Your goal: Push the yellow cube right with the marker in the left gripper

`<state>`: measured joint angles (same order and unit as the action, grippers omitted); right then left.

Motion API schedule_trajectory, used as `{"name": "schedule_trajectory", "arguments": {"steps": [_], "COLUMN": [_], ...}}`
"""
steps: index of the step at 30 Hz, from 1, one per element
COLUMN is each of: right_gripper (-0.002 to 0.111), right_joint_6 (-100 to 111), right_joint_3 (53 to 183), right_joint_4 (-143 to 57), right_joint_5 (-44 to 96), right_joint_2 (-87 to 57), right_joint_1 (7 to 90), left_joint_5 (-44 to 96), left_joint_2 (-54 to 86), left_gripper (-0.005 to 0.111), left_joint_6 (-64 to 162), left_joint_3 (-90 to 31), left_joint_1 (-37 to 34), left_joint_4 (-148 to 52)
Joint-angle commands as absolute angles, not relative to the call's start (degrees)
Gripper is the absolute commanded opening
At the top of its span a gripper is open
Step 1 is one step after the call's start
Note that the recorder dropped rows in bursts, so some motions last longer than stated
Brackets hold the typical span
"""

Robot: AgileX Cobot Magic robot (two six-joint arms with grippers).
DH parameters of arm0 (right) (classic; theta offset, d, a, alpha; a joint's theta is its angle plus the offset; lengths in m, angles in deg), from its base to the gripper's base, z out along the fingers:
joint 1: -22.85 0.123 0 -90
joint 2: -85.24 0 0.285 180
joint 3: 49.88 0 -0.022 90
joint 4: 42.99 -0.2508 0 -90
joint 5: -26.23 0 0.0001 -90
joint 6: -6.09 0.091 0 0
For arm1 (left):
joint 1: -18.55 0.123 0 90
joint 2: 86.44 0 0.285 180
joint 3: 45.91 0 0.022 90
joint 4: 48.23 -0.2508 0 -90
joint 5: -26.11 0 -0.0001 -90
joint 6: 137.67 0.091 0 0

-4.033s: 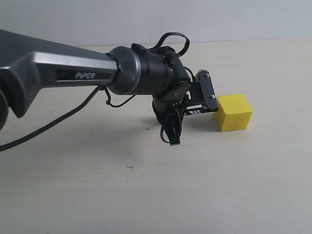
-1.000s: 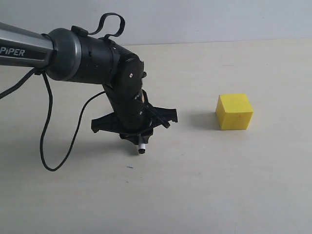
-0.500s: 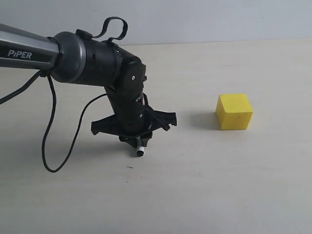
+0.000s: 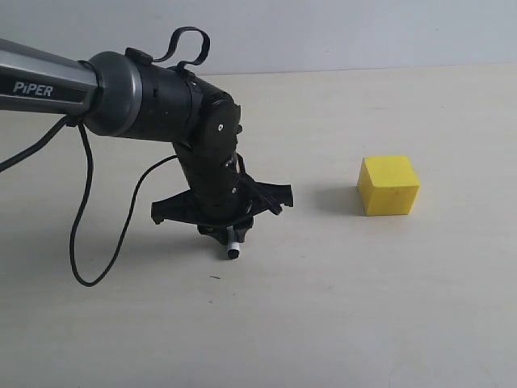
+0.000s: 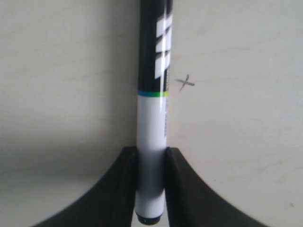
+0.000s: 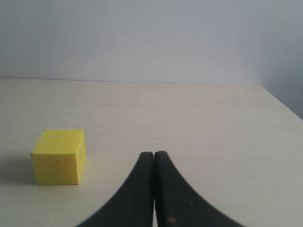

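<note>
The yellow cube (image 4: 388,185) sits on the pale table at the right; it also shows in the right wrist view (image 6: 57,157). My left gripper (image 4: 229,230) points down at the table, well to the left of the cube and apart from it. It is shut on the marker (image 5: 152,118), with its fingers (image 5: 176,163) clamped on the white barrel. Only the marker's white end with the black cap (image 4: 233,245) pokes out in the exterior view. My right gripper (image 6: 154,155) is shut and empty, to the right of the cube and apart from it.
A black cable (image 4: 79,226) loops down from the grey arm (image 4: 40,81) onto the table on the left. A small pencil cross (image 5: 184,82) marks the table beside the marker. A grey wall (image 4: 323,32) rises behind the table's far edge.
Four seconds ago my left gripper was right beside the cube; it has since drawn back left and twisted about a quarter turn. Over the last second it barely shifted. The cube has stayed in place.
</note>
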<state>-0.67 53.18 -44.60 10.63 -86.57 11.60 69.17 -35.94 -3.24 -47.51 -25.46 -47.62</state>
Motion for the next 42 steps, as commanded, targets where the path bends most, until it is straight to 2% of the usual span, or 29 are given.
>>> {"name": "schedule_trajectory", "arguments": {"steps": [1,23,26,30,33,42], "right_gripper": [0.0,0.0,0.0,0.0,0.0,0.0], "right_joint_6": [-0.85,-0.85,-0.85,-0.85,-0.85,-0.85], "right_joint_3": [52.91,52.91,52.91,52.91,52.91,52.91], "right_joint_4": [-44.59,-44.59,-44.59,-44.59,-44.59,-44.59], "right_joint_5": [10.9,10.9,10.9,10.9,10.9,10.9], "right_joint_2": [-86.97,-86.97,-86.97,-86.97,-86.97,-86.97], "right_joint_1": [11.26,11.26,11.26,11.26,11.26,11.26], "left_joint_5": [69.22,69.66,69.66,69.66,69.09,65.46], "left_joint_2": [-36.73,-36.73,-36.73,-36.73,-36.73,-34.01], "left_gripper": [0.0,0.001,0.011,0.038,0.051,0.051], "left_joint_6": [-3.82,-3.77,-3.77,-3.77,-2.65,1.12], "left_joint_3": [-47.51,-47.51,-47.51,-47.51,-47.51,-47.93], "left_joint_1": [-25.45,-25.45,-25.45,-25.45,-25.45,-25.35], "left_joint_4": [-46.64,-46.01,-46.01,-45.92,-45.92,-46.1]}}
